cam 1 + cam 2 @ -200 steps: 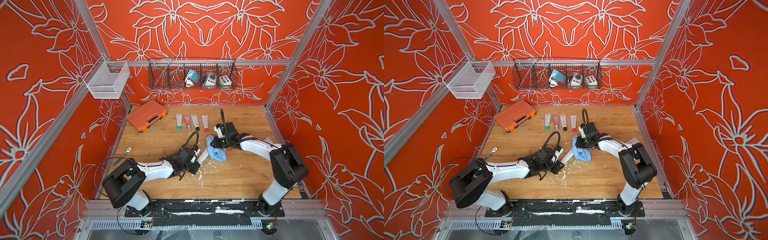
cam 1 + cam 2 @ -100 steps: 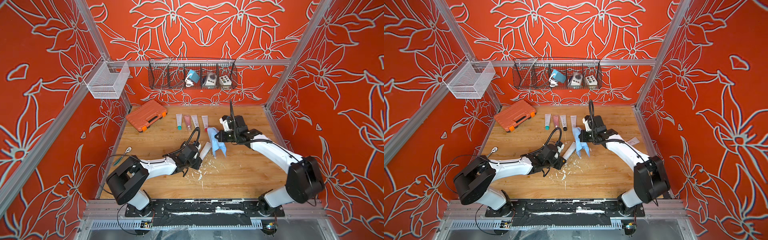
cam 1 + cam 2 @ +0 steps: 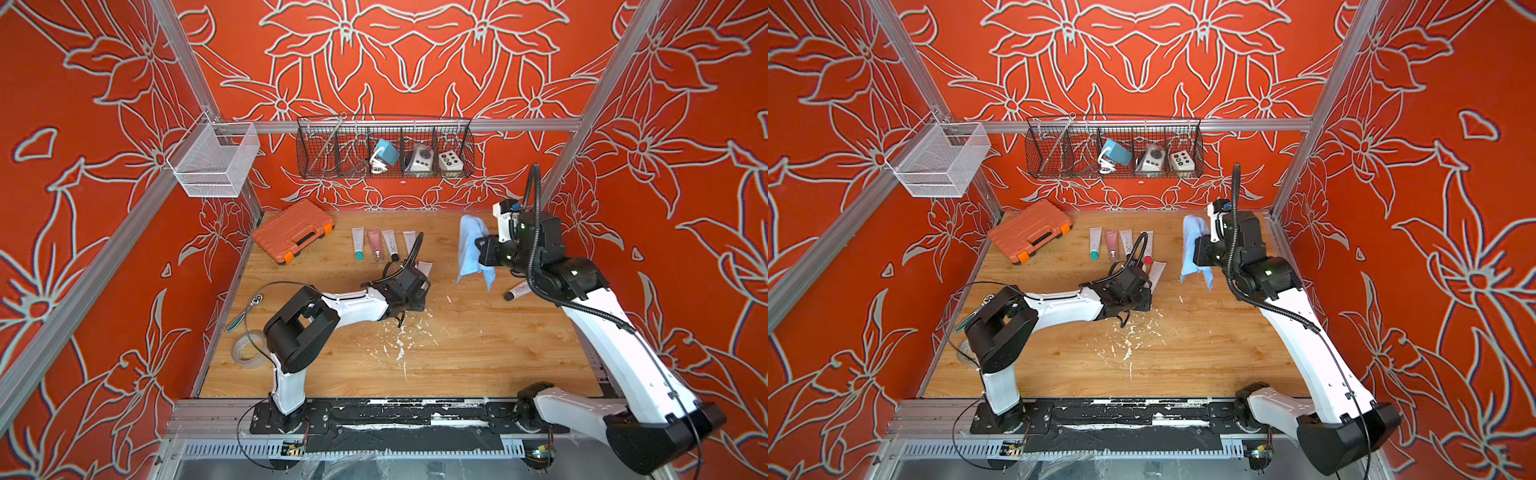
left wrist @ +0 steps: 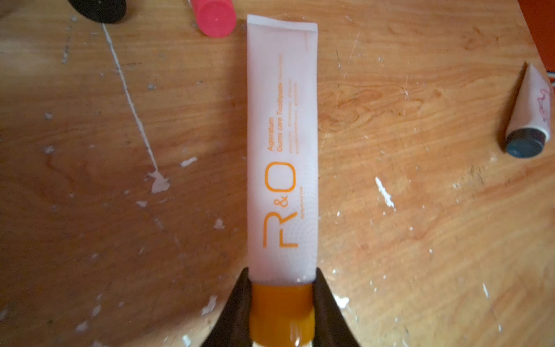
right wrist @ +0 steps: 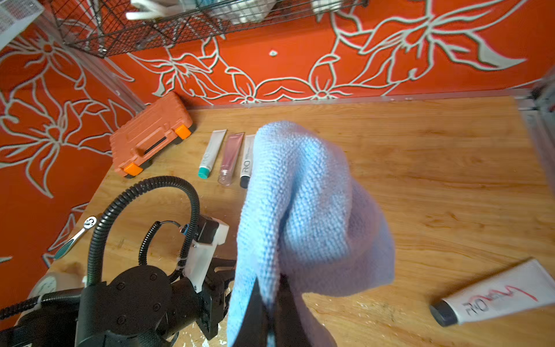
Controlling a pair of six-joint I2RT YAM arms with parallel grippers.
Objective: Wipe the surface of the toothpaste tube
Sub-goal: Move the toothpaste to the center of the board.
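Left gripper (image 4: 282, 281) pinches the tube (image 4: 282, 144), right gripper (image 5: 270, 300) holds the cloth (image 5: 306, 210) well clear; tube looks clean, probably done.

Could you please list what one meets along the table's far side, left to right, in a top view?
Orange plastic tool case, white tube with teal cap, clear pink tube, white tube with black cap, white tube with red cap, blue cloth.

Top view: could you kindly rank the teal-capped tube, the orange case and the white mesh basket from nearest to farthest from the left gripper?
Left gripper:
1. teal-capped tube, in the row just behind it.
2. orange case, farther back and left.
3. white mesh basket, high on the left.
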